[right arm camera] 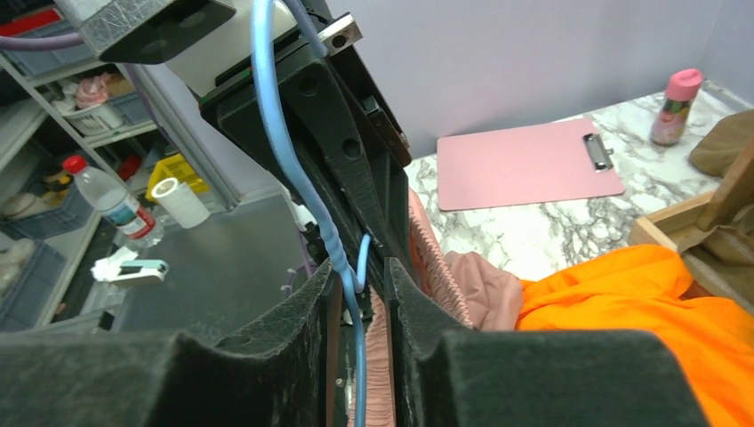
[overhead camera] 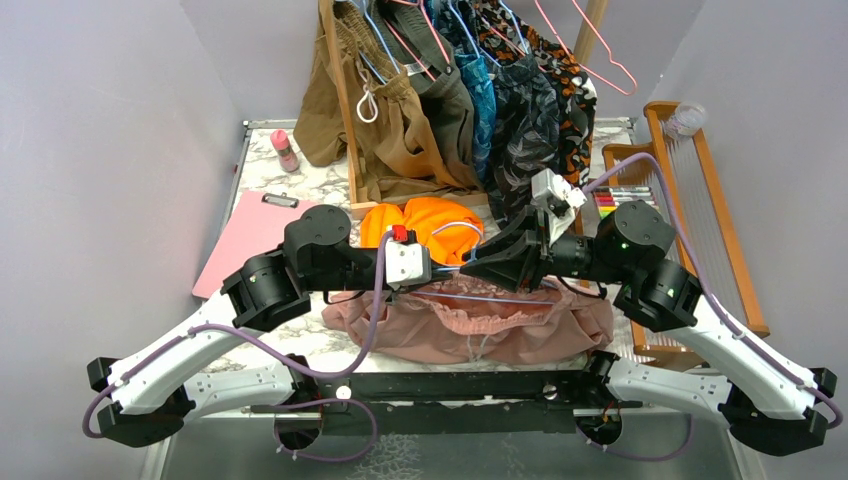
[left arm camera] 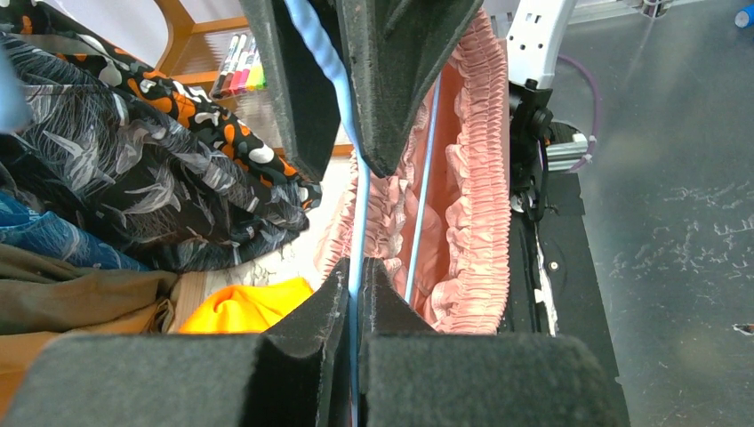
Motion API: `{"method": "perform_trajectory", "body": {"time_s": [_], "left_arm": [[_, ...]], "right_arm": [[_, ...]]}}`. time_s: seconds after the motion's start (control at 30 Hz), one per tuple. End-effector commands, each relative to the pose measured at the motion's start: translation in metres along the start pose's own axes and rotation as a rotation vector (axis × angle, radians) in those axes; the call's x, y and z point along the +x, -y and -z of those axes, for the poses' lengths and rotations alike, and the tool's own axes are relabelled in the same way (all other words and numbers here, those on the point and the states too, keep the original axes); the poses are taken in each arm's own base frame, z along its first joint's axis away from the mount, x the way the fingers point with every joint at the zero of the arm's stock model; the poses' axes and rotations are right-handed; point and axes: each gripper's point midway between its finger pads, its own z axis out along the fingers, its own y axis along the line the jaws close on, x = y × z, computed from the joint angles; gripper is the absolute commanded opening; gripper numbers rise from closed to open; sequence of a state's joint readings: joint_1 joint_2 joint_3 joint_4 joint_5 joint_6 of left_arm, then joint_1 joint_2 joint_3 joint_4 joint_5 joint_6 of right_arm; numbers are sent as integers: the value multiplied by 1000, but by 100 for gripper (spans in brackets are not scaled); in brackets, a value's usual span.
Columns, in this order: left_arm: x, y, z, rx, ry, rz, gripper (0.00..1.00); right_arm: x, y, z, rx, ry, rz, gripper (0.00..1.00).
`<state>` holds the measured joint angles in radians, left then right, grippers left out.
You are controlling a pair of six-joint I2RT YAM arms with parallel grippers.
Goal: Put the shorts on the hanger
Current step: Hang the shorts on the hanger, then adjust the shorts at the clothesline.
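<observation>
The dusty pink shorts (overhead camera: pixel 470 328) lie bunched at the table's near middle, the gathered waistband open towards the arms. The light blue hanger (overhead camera: pixel 492 297) runs across the waistband, one wire inside the opening (left arm camera: pixel 425 178). My left gripper (overhead camera: pixel 440 268) is shut on the hanger's wire (left arm camera: pixel 358 213), fingertips (left arm camera: pixel 331 294) pinching it. My right gripper (overhead camera: pixel 482 266) meets it tip to tip from the right. In the right wrist view its jaws stand close around the hanger's twisted wire (right arm camera: pixel 331 245). The shorts' ruffled band (left arm camera: pixel 476 178) shows beyond.
Bright orange shorts (overhead camera: pixel 432 226) lie just behind the grippers. A wooden rack (overhead camera: pixel 345 110) holds brown and patterned clothes, with pink hangers (overhead camera: pixel 605 60) above. A pink clipboard (overhead camera: pixel 255 232) and pink bottle (overhead camera: pixel 285 150) sit at the left. A wooden frame (overhead camera: pixel 700 190) with markers (overhead camera: pixel 620 196) stands at the right.
</observation>
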<state>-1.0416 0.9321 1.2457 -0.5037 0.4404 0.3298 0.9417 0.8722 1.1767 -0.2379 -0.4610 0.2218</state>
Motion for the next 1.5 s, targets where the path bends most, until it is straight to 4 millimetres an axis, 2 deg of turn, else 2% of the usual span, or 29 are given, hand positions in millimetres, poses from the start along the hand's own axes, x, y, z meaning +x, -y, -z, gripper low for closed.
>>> {"method": "perform_trajectory", "body": {"time_s": [0.0,0.1,0.17,0.3,0.33,0.43,0.57,0.6,0.77,0.87,0.93,1.07,1.2,1.37,1.47], "left_arm": [[-24,-1,6,-11,89,-33,0],[-24,-2,5,-13,89,-35,0],[-23,-2,5,-14,87,-35,0],[-20,-7,3,-38,78,-31,0],[-20,-10,4,-56,77,-31,12],[-24,-17,10,-109,84,-35,59],[-35,-37,36,-269,106,-46,92],[-39,-45,49,-337,117,-51,95],[-54,-77,120,-673,186,-76,98],[-46,-88,151,-820,175,-67,98],[-36,-93,161,-892,156,-49,98],[-9,-107,156,-983,59,0,98],[9,-130,140,-1088,-46,72,99],[1,-160,113,-1179,-45,137,99],[-7,-189,103,-1226,-22,214,99]], "right_arm": [[-3,-5,-2,-33,15,21,21],[-3,-6,-2,-43,12,23,12],[-3,-7,-2,-50,13,28,2],[-4,-8,-1,-50,18,32,1],[-5,-8,0,-45,24,34,1],[-10,-3,3,-7,29,43,1],[-17,5,12,67,21,67,1],[-19,8,15,91,17,72,1],[-27,21,33,212,8,98,1],[-31,28,42,274,4,110,1],[-33,33,46,309,3,116,1],[-30,44,48,371,-18,121,1],[-18,54,44,405,-55,110,1],[-8,60,39,411,-66,94,1],[-4,61,34,404,-72,88,1]]}}
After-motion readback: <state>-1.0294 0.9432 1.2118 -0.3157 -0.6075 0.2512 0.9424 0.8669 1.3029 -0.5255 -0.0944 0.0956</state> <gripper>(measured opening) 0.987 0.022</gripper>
